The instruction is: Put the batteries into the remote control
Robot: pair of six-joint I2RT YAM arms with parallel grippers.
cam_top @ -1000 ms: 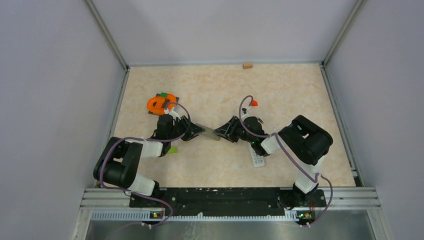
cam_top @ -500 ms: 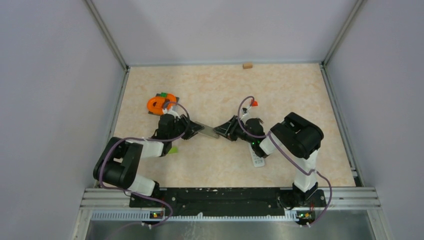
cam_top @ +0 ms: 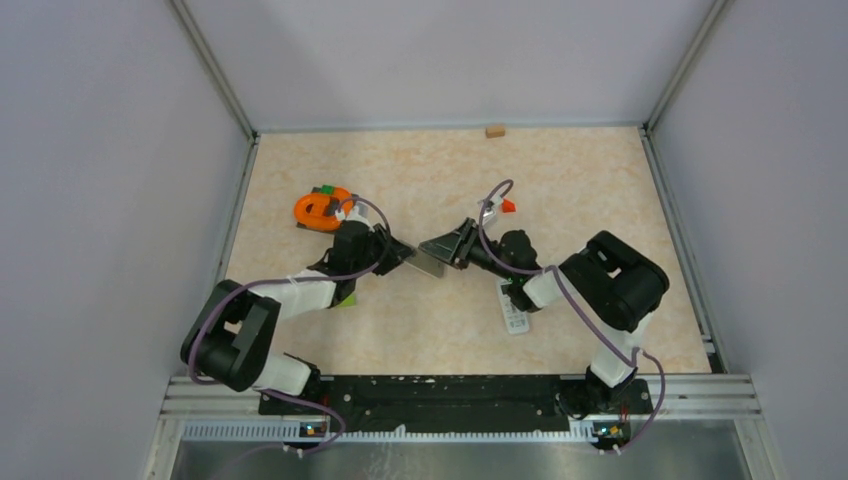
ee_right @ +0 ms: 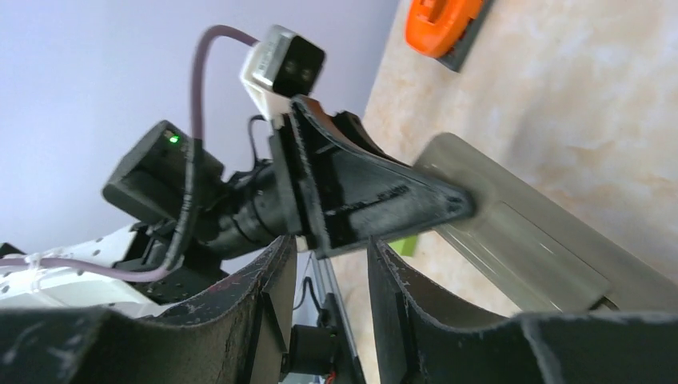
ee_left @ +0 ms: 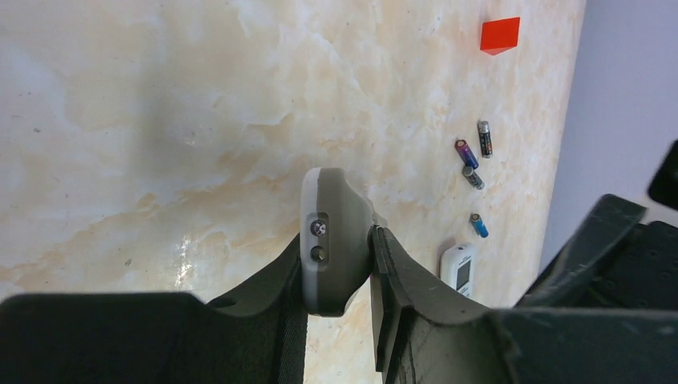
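Four batteries (ee_left: 466,153) are seen lying on the table (ee_left: 160,120) at the right of the left wrist view. Three dark ones are clustered close together, and a blue one (ee_left: 478,226) is set a little lower in the frame, apart from them. Just below the blue one a white remote (ee_left: 460,268) is laid flat, partly hidden behind a dark finger. None of the batteries is touched by either arm. A red block (ee_left: 500,35) is placed well apart from them, in the upper right corner of that view.

The grey remote control (ee_left: 332,216) is clamped end-on between the fingers (ee_left: 396,280) of the left gripper (ee_left: 337,244), at the lower middle of the frame. Two small round openings are shown on its end face. In the top view it is found at the centre of the frame, between the two grippers, whose tips are turned toward each other.

In the right wrist view the same remote is shown as a flat grey slab running from the middle toward the lower right, with a recessed panel on its face. The fingers (ee_right: 264,296) of the right gripper (ee_right: 329,250) are set a narrow way apart at the bottom of the frame, and nothing is seen clamped between them. The slab is passed to the right of them, and whether it is touched there cannot be told.

An orange round object (cam_top: 322,207) is placed at the upper left of the table, and a small tan block (cam_top: 494,130) at its top edge.
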